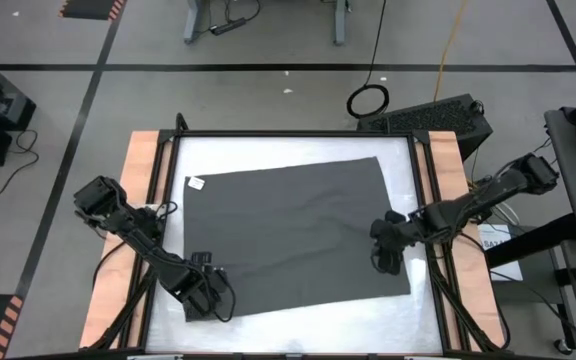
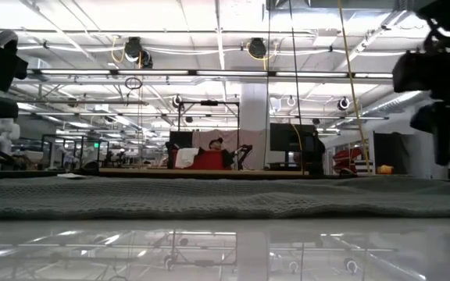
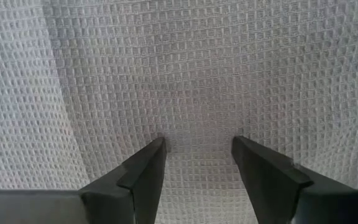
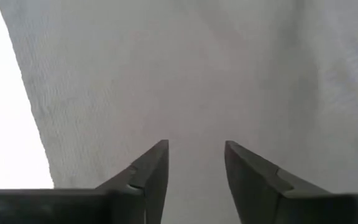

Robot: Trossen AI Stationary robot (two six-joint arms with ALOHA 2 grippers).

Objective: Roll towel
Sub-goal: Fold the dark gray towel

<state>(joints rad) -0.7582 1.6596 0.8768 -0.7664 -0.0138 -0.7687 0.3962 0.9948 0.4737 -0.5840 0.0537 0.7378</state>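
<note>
While the towel point(image 1: 293, 235) lies spread flat and unrolled across the middle of the white table point(image 1: 408, 160), both arms sit at its near corners. Its outline is slightly skewed against the table frame: the far edge runs from near a small white tag point(image 1: 195, 183) at the far left corner up toward the far right corner, leaving a wedge of bare table along the far side and a strip down the right side. The near edge slopes the same way, with bare white surface showing in front of it in the low view, where the cloth point(image 2: 209, 195) reads as a low, gently rippled band across the whole width.

The left gripper point(image 1: 206, 292) is over the near left corner, its fingers point(image 3: 145, 174) parted with waffle-weave fabric visible between and ahead of them; nothing is pinched. The right gripper point(image 1: 386, 248) hovers at the towel's right edge, toward the near right corner. Its fingers point(image 4: 148, 174) are also spread apart and empty, with cloth below and the towel's edge against bare table off to one side.

Wooden side rails point(image 1: 138, 200) border the table on left and right, and the arms' bases sit outside them
</note>
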